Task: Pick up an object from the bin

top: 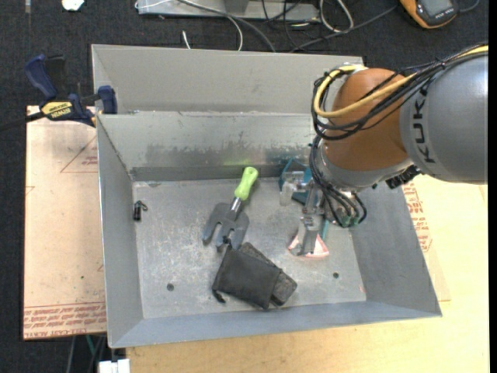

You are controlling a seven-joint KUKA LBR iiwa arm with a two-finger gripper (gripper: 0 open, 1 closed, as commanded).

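Lying under the hand is a small pink-white scrap.

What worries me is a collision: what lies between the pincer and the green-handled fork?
Nothing but bare bin floor, seen in the camera view, lies between the fork and the pincer.

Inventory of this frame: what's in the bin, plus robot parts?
Bin: 1, grey metal, mid view.
Hand tool: 1, green handle and grey pronged head, centre of floor.
Pouch-like thing: 1, black, near front wall, just below the tool.
Flat thing: 1, pink and white, right of centre, under the gripper.
Clip-like thing: 1, black, foot of left wall.
Teal bit: 1, by back wall; loose or robot part, unclear.
Arm: 1, grey with orange cover, from right.
Gripper: 1, low over the flat thing.
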